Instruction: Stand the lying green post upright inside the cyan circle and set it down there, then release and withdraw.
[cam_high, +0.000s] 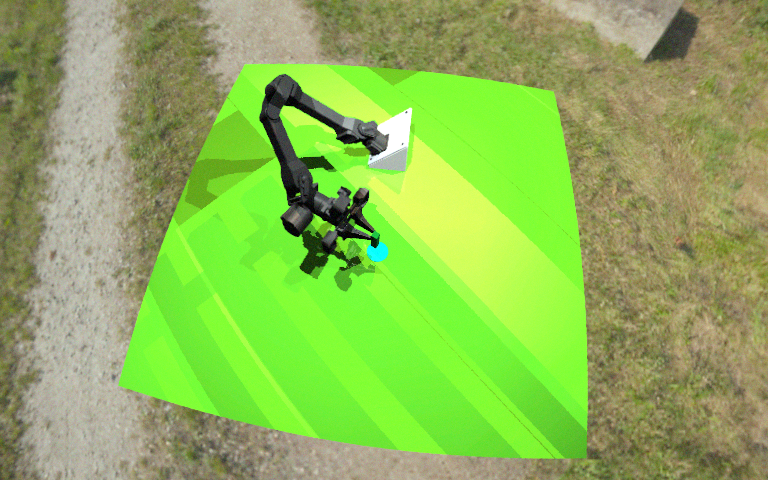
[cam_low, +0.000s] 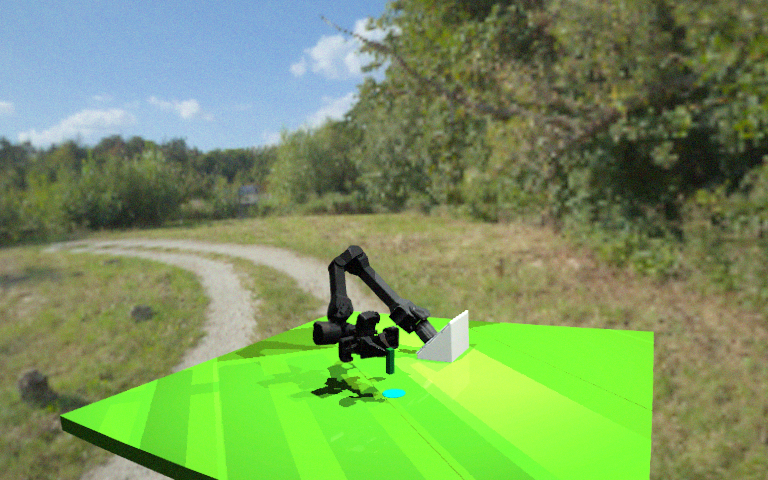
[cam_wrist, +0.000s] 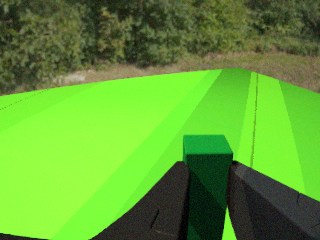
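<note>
The green post (cam_high: 375, 239) (cam_low: 390, 361) (cam_wrist: 207, 187) is upright and held in the air above the table top. My gripper (cam_high: 374, 235) (cam_low: 389, 352) (cam_wrist: 205, 172) is shut on its upper part, with one finger on each side in the wrist view. The cyan circle (cam_high: 377, 253) (cam_low: 394, 393) lies flat on the table top. In the exterior view the post's lower end shows above the circle with a gap between them. In the top view the post overlaps the circle's upper edge. The circle is not seen in the wrist view.
The bright green striped table top (cam_high: 481, 339) (cam_low: 538, 441) (cam_wrist: 90, 165) carries the arm's white wedge-shaped base (cam_high: 396, 135) (cam_low: 454, 339), behind the post in the exterior view. Dark arm shadows lie on the table beside the circle.
</note>
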